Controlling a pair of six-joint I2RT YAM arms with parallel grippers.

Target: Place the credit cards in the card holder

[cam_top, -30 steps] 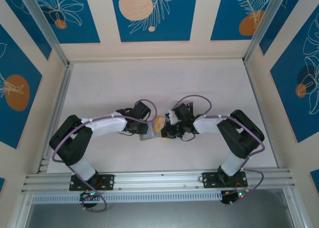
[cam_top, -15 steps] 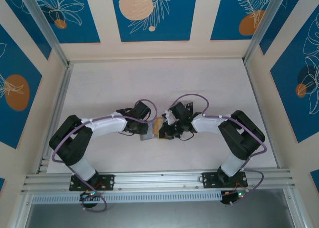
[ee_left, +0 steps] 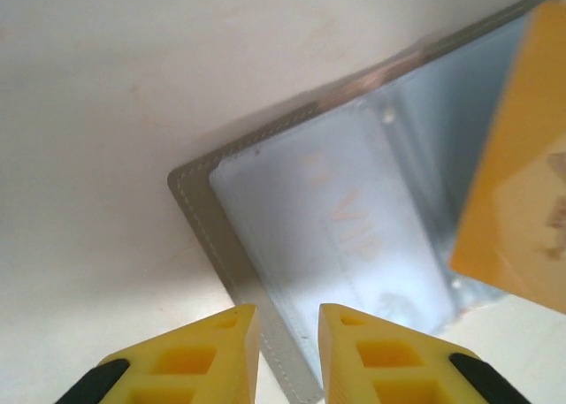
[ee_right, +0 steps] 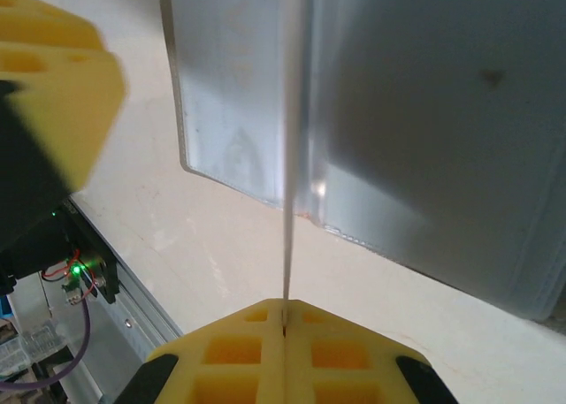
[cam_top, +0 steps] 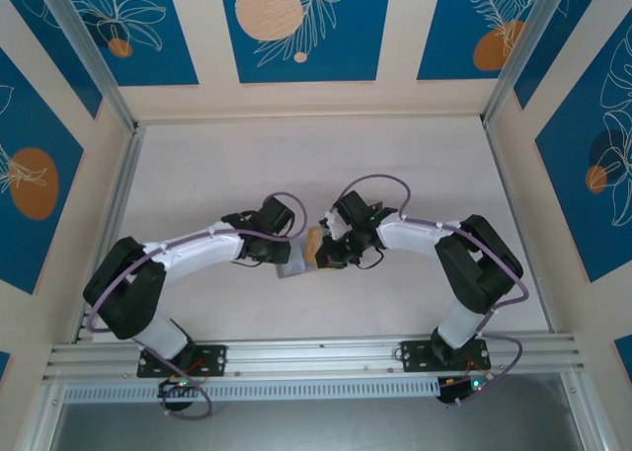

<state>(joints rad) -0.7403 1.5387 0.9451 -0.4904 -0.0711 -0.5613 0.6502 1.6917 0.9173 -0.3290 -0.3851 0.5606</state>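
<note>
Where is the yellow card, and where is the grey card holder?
yellow card (ee_left: 517,156), left wrist view, its flat orange-yellow face.
card holder (ee_left: 199,223), left wrist view, its stitched grey edge.

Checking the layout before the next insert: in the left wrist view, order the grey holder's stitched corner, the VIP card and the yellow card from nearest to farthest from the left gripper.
From the left gripper:
1. card holder corner, just above-left.
2. VIP card, centre.
3. yellow card, far right.

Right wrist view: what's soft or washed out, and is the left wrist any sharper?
Right wrist: the left gripper at the frame's left edge is a blurred yellow mass; the card in the right gripper shows edge-on as a thin pale line. Left wrist: holder stitching is crisp, the yellow card slightly soft with glare.
</note>
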